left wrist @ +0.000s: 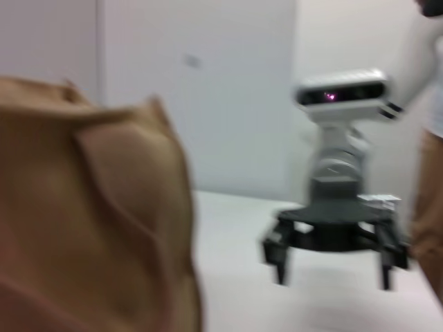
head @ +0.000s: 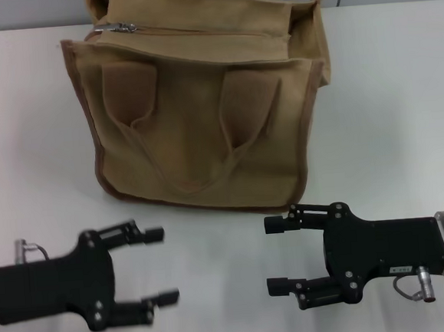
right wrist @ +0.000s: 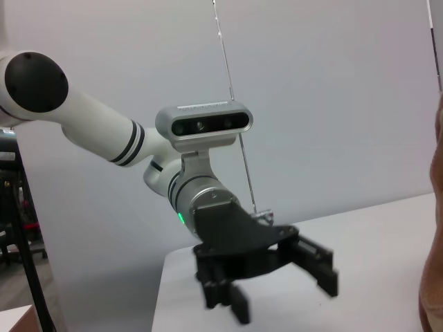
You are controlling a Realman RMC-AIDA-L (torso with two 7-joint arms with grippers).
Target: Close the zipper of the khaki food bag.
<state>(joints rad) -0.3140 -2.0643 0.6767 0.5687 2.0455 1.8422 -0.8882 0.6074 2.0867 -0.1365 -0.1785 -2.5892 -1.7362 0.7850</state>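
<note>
Two black grippers of mine hover low over the white counter (head: 401, 98), both well short of the boxy tan canvas food bag with darker brown piping (head: 202, 106), which stands upright at the far middle of the counter with its front pocket and one fabric loop handle (head: 193, 145) facing me. My left gripper (head: 159, 266) sits near the front edge on my left side, its fingers (head: 152, 234) spread wide and holding nothing, pointing inward toward the middle. My right gripper (head: 277, 255) mirrors it on my right side, its fingers (head: 277, 225) likewise wide apart and empty, pointing back toward the left one; bare counter lies between the two. Neither touches the bag. Along the bag's top panel runs the long khaki-taped zipper (head: 196, 29), with its small shiny silver metal pull tab (head: 115, 27) resting at the end on my left, near the bag's back corner. From my left wrist view the bag (left wrist: 90, 214) fills the near side while my right gripper (left wrist: 332, 259) hangs open beyond it, above the counter (left wrist: 235, 277). From my right wrist view my left gripper (right wrist: 277, 280) shows spread open over the counter (right wrist: 374, 242), in front of a plain pale wall (right wrist: 332, 90).
</note>
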